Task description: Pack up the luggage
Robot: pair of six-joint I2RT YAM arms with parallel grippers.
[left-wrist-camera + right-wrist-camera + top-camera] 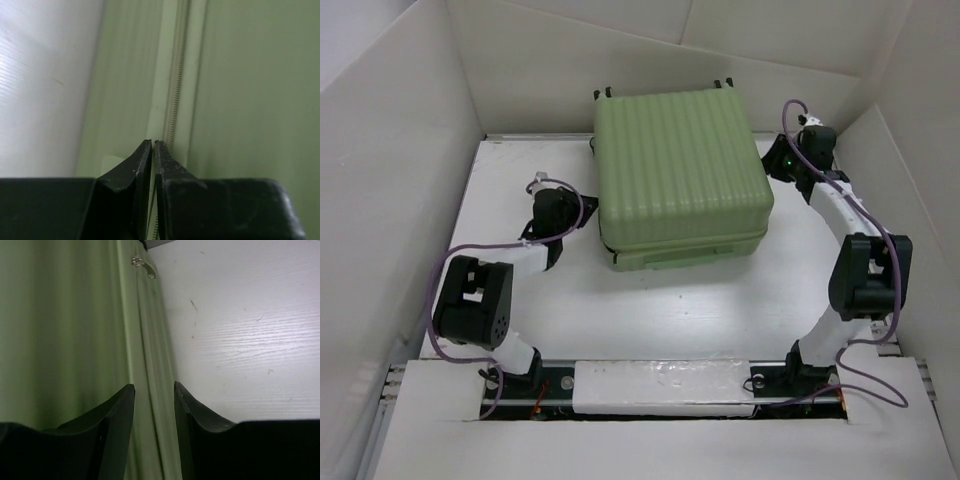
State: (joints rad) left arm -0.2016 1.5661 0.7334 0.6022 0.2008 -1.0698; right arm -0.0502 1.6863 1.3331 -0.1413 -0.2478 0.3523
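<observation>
The luggage (680,165) is a pale green ribbed hard-shell suitcase lying flat and closed at the table's far middle. Its caster wheels (603,94) point to the back wall. My left gripper (590,216) is at the suitcase's left side. In the left wrist view it (152,142) is shut, tips right at the zipper line (175,100), with nothing visible between them. My right gripper (775,162) is at the suitcase's right side. In the right wrist view it (154,386) is open a little, empty, astride the side seam (150,355). A metal zipper pull (143,266) lies farther along.
White walls (380,200) enclose the white table (650,310) on the left, back and right. A wheel pair (723,83) stands close to the back wall. The arm bases sit on a rail (660,385) at the near edge.
</observation>
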